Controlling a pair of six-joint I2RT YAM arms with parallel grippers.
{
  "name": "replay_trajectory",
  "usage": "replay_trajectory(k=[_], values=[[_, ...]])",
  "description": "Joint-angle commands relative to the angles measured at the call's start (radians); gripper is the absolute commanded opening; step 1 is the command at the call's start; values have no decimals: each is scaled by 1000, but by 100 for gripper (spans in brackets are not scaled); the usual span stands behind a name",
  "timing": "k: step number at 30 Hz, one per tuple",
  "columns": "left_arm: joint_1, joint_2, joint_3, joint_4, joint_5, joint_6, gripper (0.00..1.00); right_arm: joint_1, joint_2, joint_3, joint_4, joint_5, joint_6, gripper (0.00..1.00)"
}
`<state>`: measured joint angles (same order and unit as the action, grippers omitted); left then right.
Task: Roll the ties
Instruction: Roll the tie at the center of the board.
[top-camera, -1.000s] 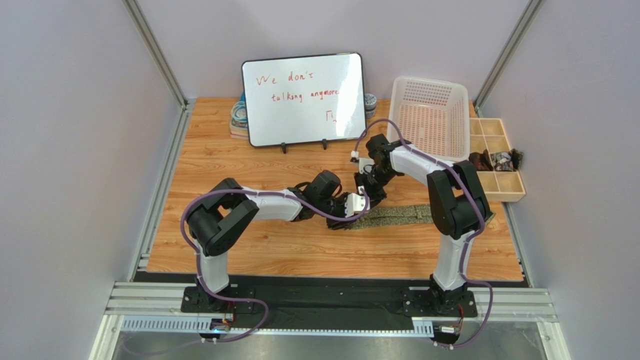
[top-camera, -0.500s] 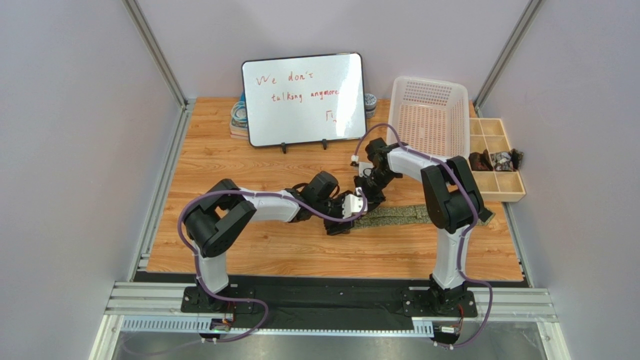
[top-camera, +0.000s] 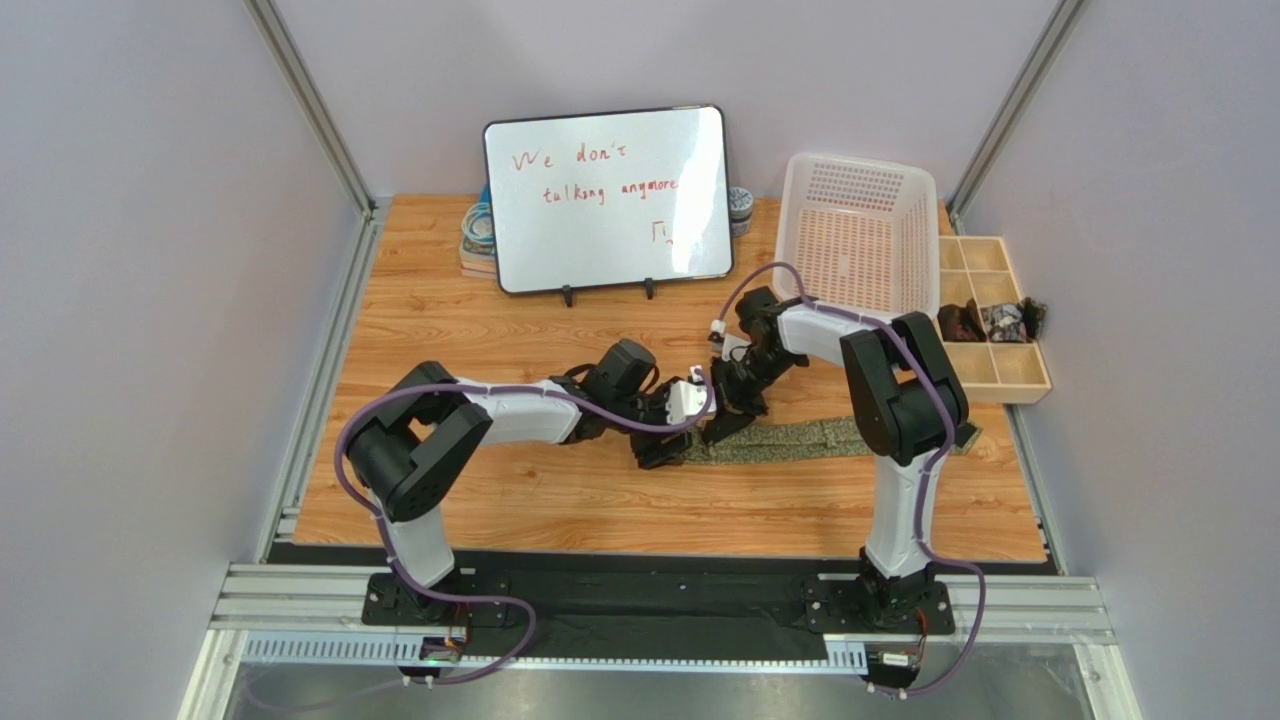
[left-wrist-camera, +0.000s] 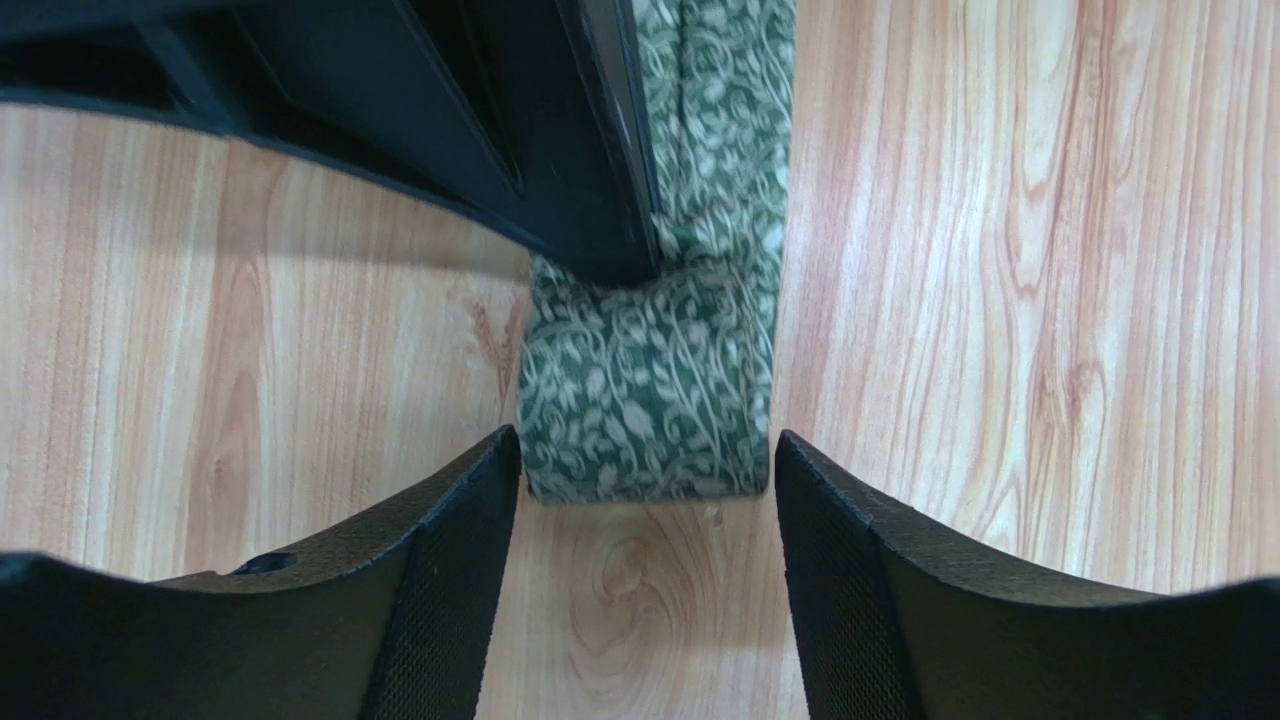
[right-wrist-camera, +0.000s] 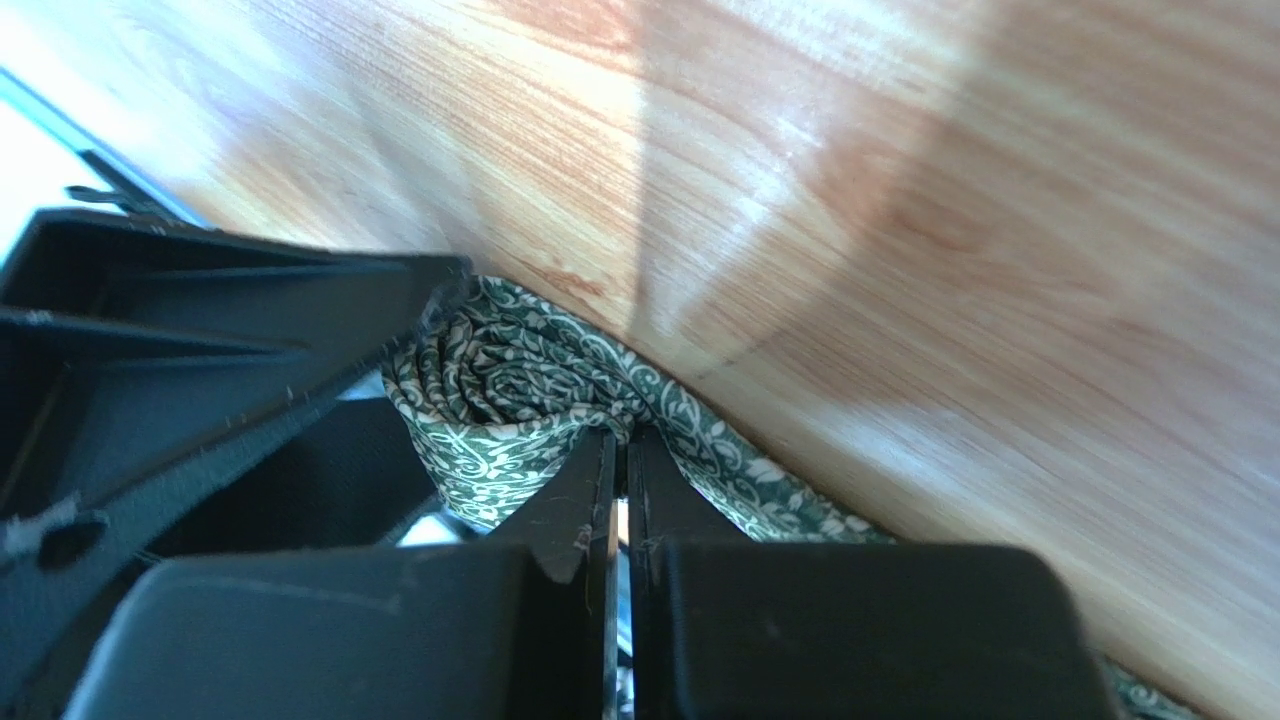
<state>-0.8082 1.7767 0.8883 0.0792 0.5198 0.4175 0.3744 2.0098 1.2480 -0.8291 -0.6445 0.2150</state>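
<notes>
Since a second ago the left arm (top-camera: 511, 408) has drawn its elbow out toward the left, and the left tool (left-wrist-camera: 643, 462) has spread its jaws. The right arm (top-camera: 887, 383) has brought the right tool (top-camera: 730, 417) a touch nearer and lower.

The tie (top-camera: 812, 438), green with a pale leafy pattern, lies flat across the right half of the wooden worktop (top-camera: 451, 315), running left to right in front of the right arm. Its left end is turned over into a short, fat roll at about the middle of the worktop.

From the left wrist view, the left tool is released. Its two black fingers (left-wrist-camera: 436, 600) stand one on each side of the roll, just beside it, and I cannot tell whether they brush the cloth. The right tool is clenched, with its fingertips (right-wrist-camera: 579, 518) closed on each other. They press down on the fabric right behind the roll. Whether any cloth is nipped between them I cannot tell.

Against the far wall a whiteboard (top-camera: 609, 195) with red writing stands upright. To its right sits a pale plastic basket (top-camera: 857, 233), and beside that a wooden compartment tray (top-camera: 992, 285).
</notes>
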Motion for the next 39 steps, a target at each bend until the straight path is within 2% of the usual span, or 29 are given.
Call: replay_trajectory(k=[1, 5, 8, 19, 27, 33, 39], values=[[-3, -2, 44, 31, 71, -31, 66, 18, 81, -61, 107, 147, 29, 0], [-8, -22, 55, 30, 80, -43, 54, 18, 86, -61, 113, 141, 46, 0], [-25, -16, 83, 25, 80, -52, 50, 17, 89, -61, 120, 129, 49, 0], [-85, 107, 161, 67, 54, -106, 48, 18, 61, -113, 165, 91, 63, 0], [-103, 194, 159, 103, -13, -138, 49, 18, 52, -159, 212, 37, 84, 0], [-121, 225, 121, 99, -96, -89, 48, 18, 53, -168, 226, 5, 92, 0], [-152, 247, 107, 15, -201, -14, 48, 12, 41, -144, 187, -14, 52, 0]])
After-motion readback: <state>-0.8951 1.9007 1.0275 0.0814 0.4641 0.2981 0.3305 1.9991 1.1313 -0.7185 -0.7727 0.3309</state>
